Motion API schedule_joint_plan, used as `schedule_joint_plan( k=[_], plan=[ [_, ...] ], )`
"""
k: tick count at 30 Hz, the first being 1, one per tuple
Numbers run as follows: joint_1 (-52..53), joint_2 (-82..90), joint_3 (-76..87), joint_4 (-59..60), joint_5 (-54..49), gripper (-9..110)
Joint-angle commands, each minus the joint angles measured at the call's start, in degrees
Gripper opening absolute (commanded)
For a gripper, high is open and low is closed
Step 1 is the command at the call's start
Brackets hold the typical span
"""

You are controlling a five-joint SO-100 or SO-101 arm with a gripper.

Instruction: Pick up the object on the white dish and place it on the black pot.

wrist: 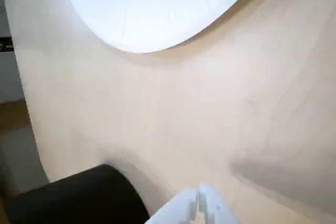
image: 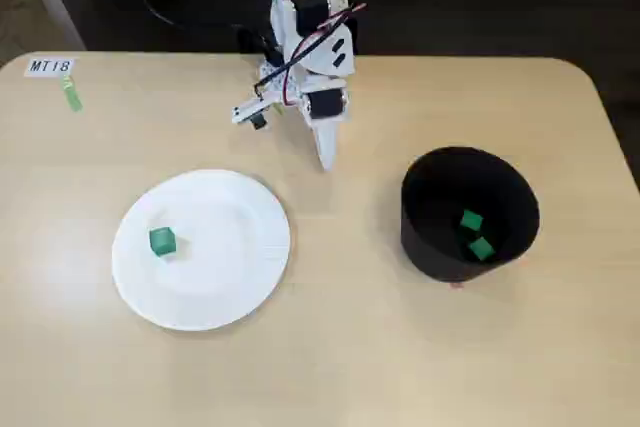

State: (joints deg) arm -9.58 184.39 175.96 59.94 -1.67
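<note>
Resting: cube [image: 162, 240] on dish [image: 240, 277] | pot [image: 432, 247] (two cubes inside)

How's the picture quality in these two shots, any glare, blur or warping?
Fixed view: even light, mildly soft, pot interior dark but cubes visible. Wrist view: dish washed out bluish-white, table edge bowed by the lens, gripper blurred up close.

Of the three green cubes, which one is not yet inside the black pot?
The green cube on the white plate, at the left in the fixed view. It lies alone on the white plate; the other two cubes sit together inside the black pot.
</note>
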Motion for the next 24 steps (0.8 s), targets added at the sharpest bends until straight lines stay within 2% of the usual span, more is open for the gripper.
schedule_joint_plan(
  k=[1,15,20,24],
  plan=[
    [-3.43,6.33,-3.25,1.41,-0.09,0],
    [-3.96,6.33,-3.87,1.05,-0.62,0],
    [-0.44,2.9,-18.63,2.37,-2.72,0],
    [3.25,-14.59,-34.19,2.64,-6.94,0]
  ],
)
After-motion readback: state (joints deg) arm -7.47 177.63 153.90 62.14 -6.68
